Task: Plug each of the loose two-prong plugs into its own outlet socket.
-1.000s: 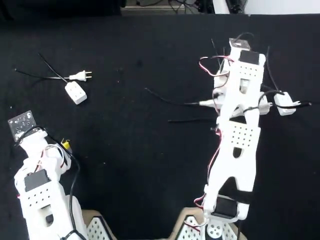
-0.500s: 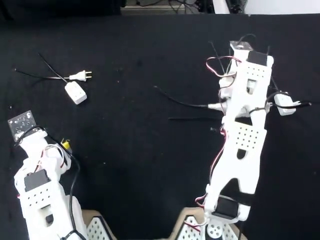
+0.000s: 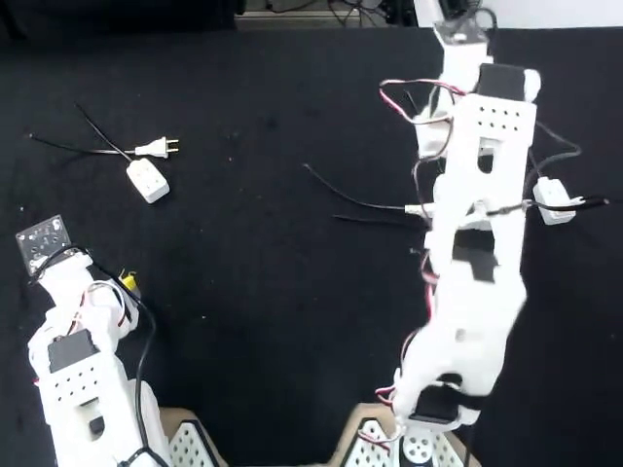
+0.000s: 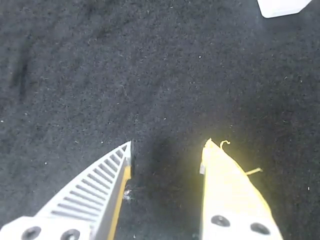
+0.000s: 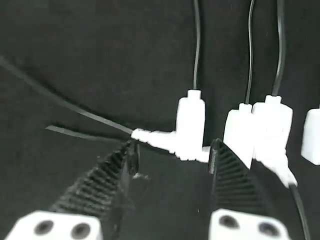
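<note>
Both the right gripper (image 5: pixel 173 146) and the left gripper (image 4: pixel 169 144) stand open and empty; the white plug (image 5: pixel 152 136), between and just past the right fingertips, looks light, rigid and slick, so pinch its body, not its limp cord (image 5: pixel 117 126).

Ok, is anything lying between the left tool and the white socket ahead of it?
No. In the left wrist view the stretch from the left tool to the socket is bare black cloth.

High camera overlooks the whole black surface (image 3: pixel 263 292) from above; both wrist cameras face it closely, past their own fingers (image 4: pixel 95 195).
</note>
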You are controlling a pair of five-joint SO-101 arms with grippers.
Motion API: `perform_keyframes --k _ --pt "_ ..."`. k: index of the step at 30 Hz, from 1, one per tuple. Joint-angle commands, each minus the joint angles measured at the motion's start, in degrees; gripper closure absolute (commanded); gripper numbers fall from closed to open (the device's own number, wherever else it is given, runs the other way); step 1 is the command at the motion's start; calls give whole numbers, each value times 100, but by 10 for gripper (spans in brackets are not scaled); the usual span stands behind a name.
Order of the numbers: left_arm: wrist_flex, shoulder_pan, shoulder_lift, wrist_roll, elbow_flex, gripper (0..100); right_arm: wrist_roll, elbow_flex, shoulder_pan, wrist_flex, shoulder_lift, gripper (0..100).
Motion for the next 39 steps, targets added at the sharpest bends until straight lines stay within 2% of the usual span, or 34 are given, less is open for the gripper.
perform_keyframes --k 1,6,10,13,20,24,28,32,37,39 --pt "-114 -31 -44 9 -277 769 26 1262 -589 185 -2149 787" --pt "-114 -22 -44 9 -277 769 18 3143 -1433 -62 -3943 787" --pt "-114 -22 -44 18 -277 769 -26 4831 -1820 -1108 -5130 787" --pt "-114 -22 -44 18 -277 769 -352 6220 -2136 -1978 -5807 787" --pt "-114 -22 -44 26 -277 769 -826 8576 -3147 -3895 -6352 787" --pt "-114 -13 -44 26 -277 767 -1495 9675 -3569 -5284 -6369 787" --pt "-114 -31 -44 9 -347 767 -1864 10484 -3877 -6119 -6352 787" --pt "9 -268 18 0 -1121 766 -1714 11073 -4000 -6778 -6387 798" --pt "62 -330 53 -633 -2475 765 -1618 11134 -4009 -6822 -6387 993" --pt "70 -330 237 -642 -3002 765 -1618 11134 -4009 -6831 -6387 952"
